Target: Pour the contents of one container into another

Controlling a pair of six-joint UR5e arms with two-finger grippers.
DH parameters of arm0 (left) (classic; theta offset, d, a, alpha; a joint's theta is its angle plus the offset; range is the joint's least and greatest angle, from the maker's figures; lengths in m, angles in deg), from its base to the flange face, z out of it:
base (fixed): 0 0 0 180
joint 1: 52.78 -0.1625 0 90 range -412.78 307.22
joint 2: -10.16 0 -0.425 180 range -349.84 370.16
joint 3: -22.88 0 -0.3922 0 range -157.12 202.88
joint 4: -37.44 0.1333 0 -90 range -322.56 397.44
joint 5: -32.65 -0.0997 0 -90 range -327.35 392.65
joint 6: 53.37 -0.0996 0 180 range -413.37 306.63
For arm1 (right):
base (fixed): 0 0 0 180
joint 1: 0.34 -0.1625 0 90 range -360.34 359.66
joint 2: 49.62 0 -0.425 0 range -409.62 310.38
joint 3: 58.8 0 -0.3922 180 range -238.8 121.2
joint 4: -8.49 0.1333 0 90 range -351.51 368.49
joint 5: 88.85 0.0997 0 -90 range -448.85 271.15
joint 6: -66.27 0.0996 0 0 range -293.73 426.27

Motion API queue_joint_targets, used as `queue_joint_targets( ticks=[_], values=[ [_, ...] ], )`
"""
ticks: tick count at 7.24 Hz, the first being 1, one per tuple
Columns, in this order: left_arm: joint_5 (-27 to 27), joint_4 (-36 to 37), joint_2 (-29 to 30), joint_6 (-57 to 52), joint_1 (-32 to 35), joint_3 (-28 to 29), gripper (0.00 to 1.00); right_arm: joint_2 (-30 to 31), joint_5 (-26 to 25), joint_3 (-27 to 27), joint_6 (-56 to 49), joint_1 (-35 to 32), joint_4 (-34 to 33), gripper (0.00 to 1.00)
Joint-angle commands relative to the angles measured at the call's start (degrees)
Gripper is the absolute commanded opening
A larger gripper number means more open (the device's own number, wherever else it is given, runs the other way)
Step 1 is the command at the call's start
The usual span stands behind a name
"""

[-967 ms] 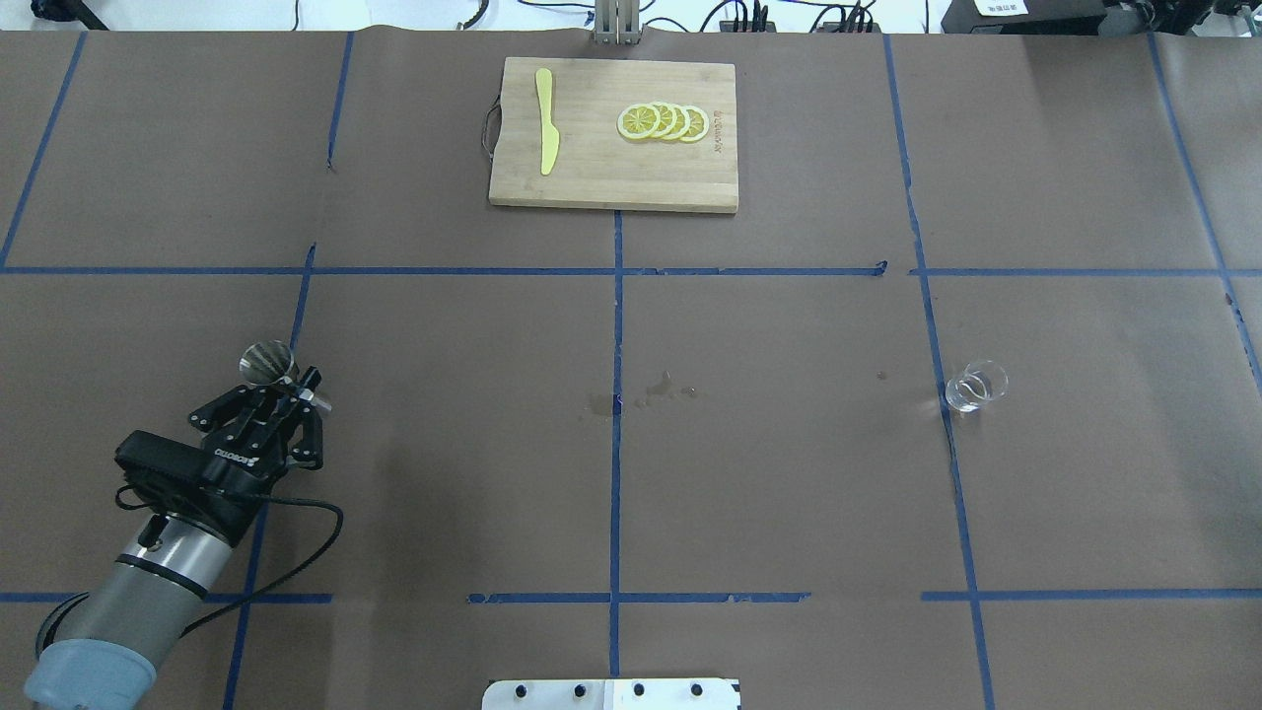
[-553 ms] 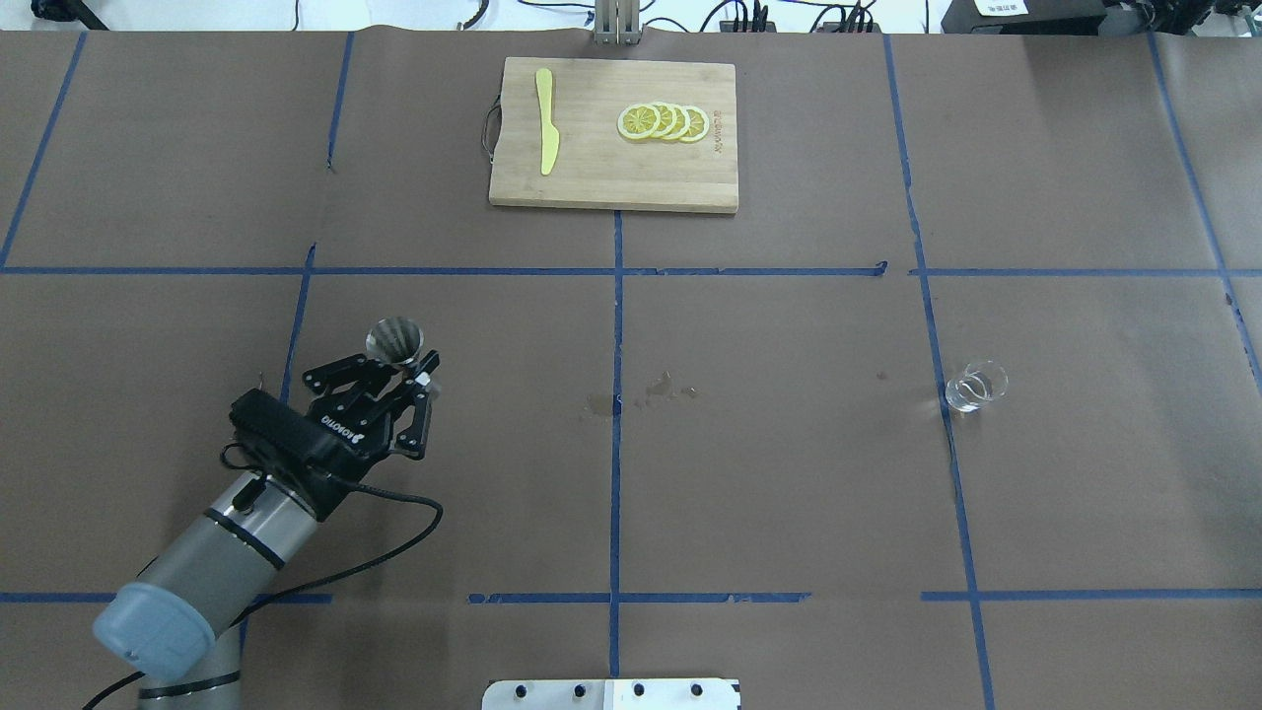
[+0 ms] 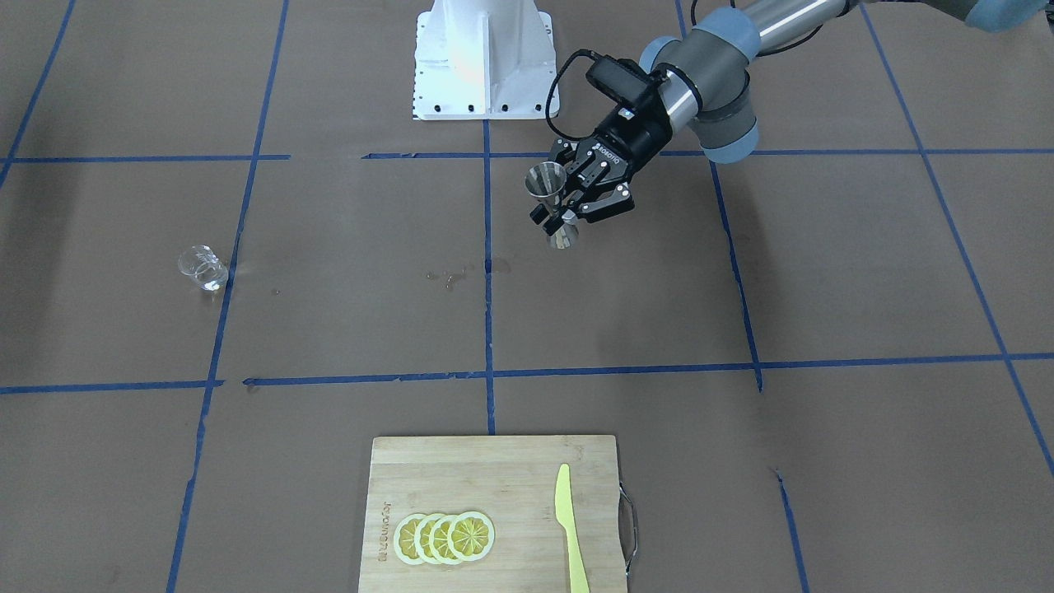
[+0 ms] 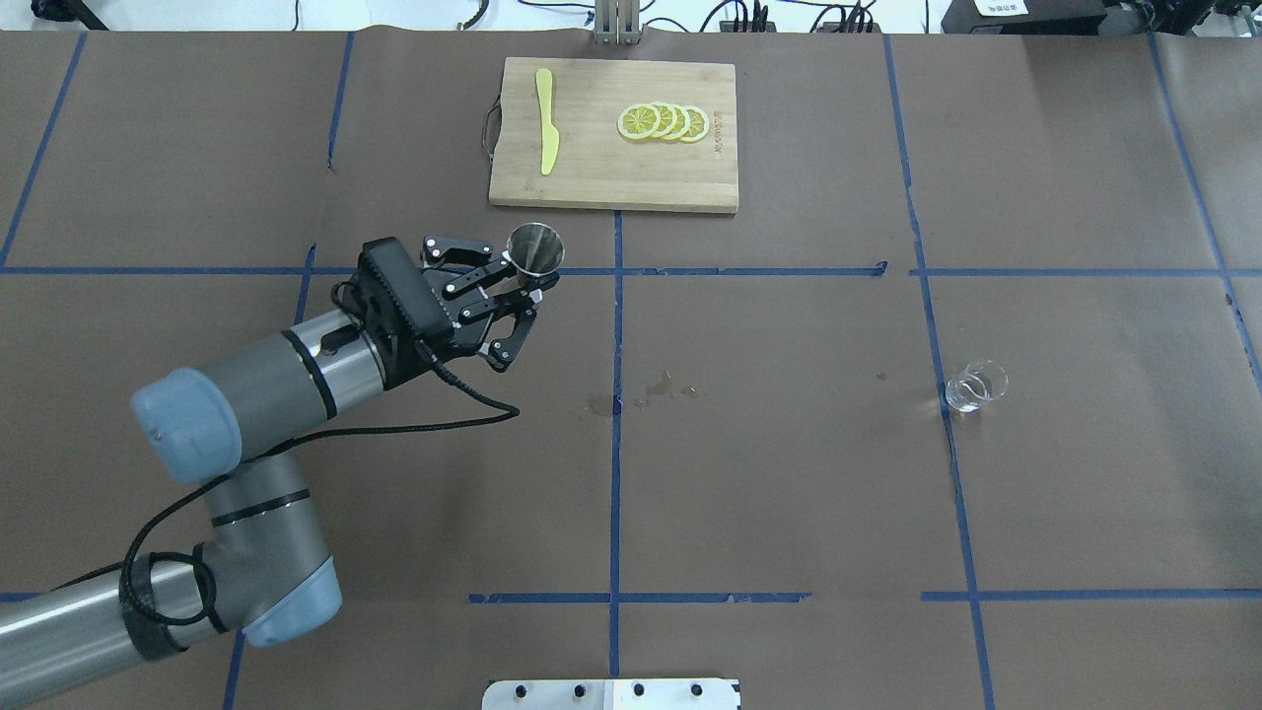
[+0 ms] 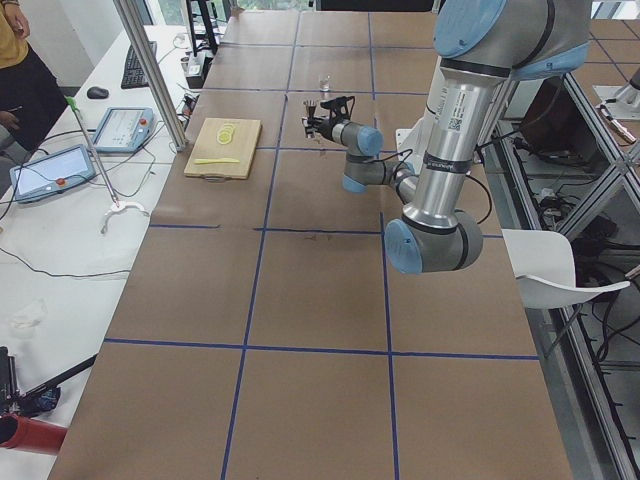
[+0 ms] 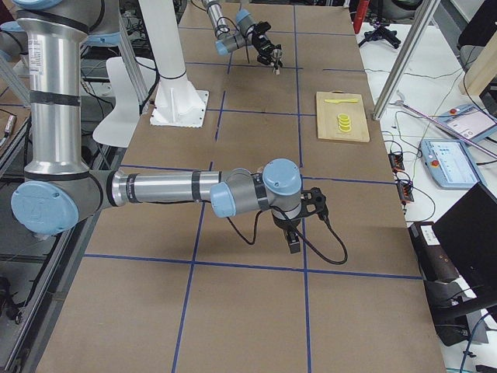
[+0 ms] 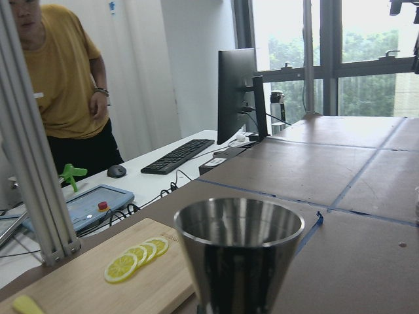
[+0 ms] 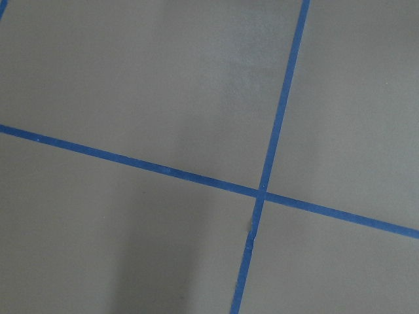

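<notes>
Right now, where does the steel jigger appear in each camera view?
Front-facing: jigger above centre, held in the left end effector.
Overhead: upper middle, left of centre.
Exterior left: far, top centre.
Exterior right: far, top centre.
Left wrist: bottom centre, very close.
Right wrist: not in it.
Shared landmark: the cutting board, visible in every view except the right wrist's.

Cutting board far side: lemon slices, yellow knife.
</notes>
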Motion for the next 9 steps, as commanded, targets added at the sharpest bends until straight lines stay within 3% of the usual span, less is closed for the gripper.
queue_joint_targets(
  ticks=[1, 4, 6, 9],
  values=[
    [13.5, 9.1, 10.2, -2.2, 4.6, 5.0, 0.0, -0.1, 0.0, 0.3, 0.1, 0.0, 0.0, 1.0],
    [28.5, 9.0, 13.4, 8.8, 7.2, 7.5, 0.0, -0.3, 0.8, 0.2, 2.9, 0.0, 0.0, 1.0],
    [28.8, 7.0, 12.9, 9.0, 7.2, 7.6, 0.0, 0.3, 2.2, -1.7, 7.7, 0.0, 0.1, 1.0],
    [27.7, 4.2, 11.2, 9.0, 7.2, 7.6, 0.0, 5.2, 3.3, -14.7, 24.9, 3.3, 0.4, 1.0]
  ],
)
